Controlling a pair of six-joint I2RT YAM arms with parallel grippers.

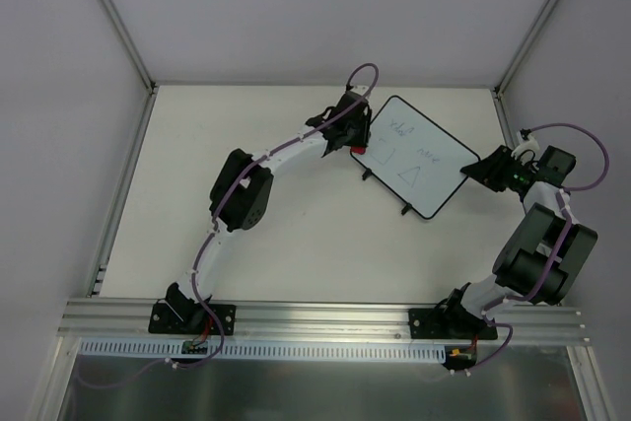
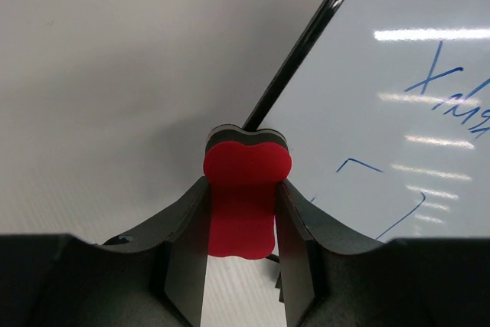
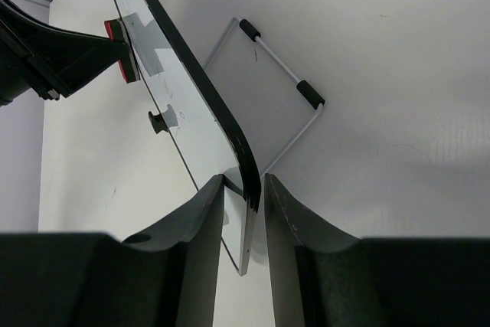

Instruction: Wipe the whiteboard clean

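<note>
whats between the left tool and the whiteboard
The red eraser, clamped in the left tool, its front end at the black rim of the whiteboard. The left wrist view shows it plainly.

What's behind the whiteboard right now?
Behind the whiteboard, the right wrist view shows its wire stand swung out, with two black feet. The back face and the stand's hinge cannot be seen, as the board is nearly edge-on.

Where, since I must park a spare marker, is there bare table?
Bare table lies left of the left arm, up to the wall, and between that arm and the right arm, nearer than the whiteboard. Crowded: far right, where the eraser and right arm flank the whiteboard.
</note>
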